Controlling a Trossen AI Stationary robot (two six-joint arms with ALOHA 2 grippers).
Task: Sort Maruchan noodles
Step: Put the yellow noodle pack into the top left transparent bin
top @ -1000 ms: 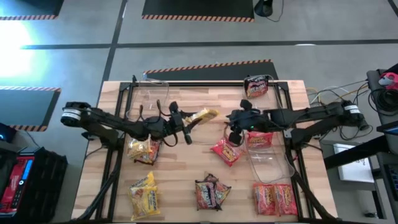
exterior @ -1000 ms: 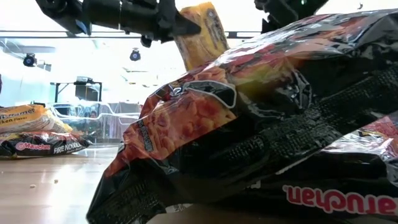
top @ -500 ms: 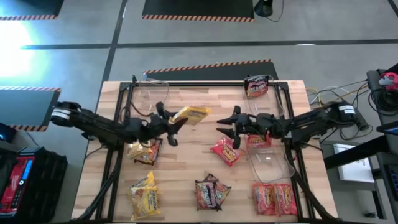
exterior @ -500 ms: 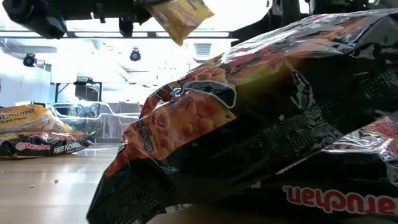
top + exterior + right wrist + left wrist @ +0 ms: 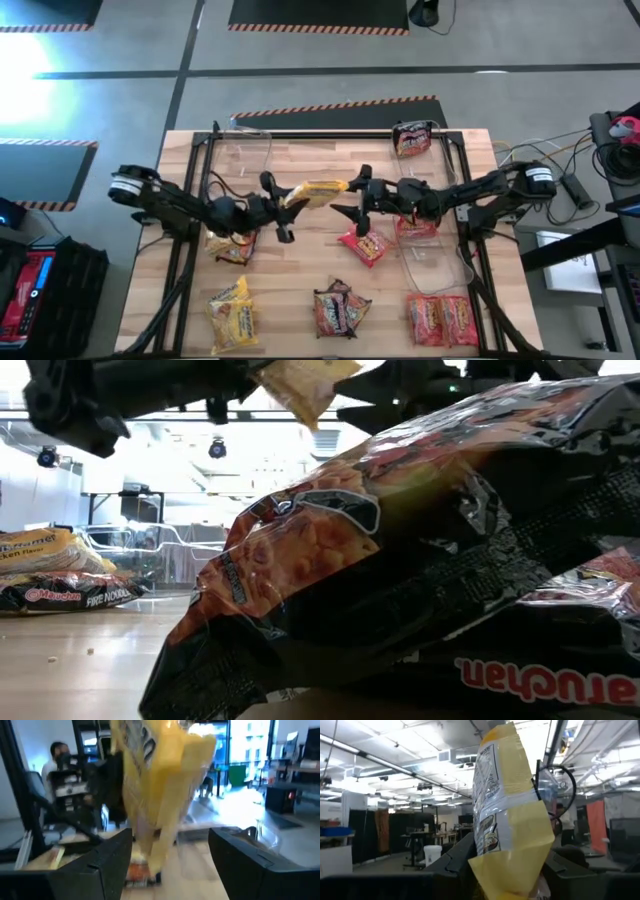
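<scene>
Handoff mid-air over table centre: my left gripper (image 5: 283, 200) is clamped on the yellow noodle packet (image 5: 315, 190), right gripper (image 5: 350, 205) spread wide w/ packet end btwn its fingers, so if left lets go before right closes, packet drops.

Overhead, table-level, two wrist views
</scene>
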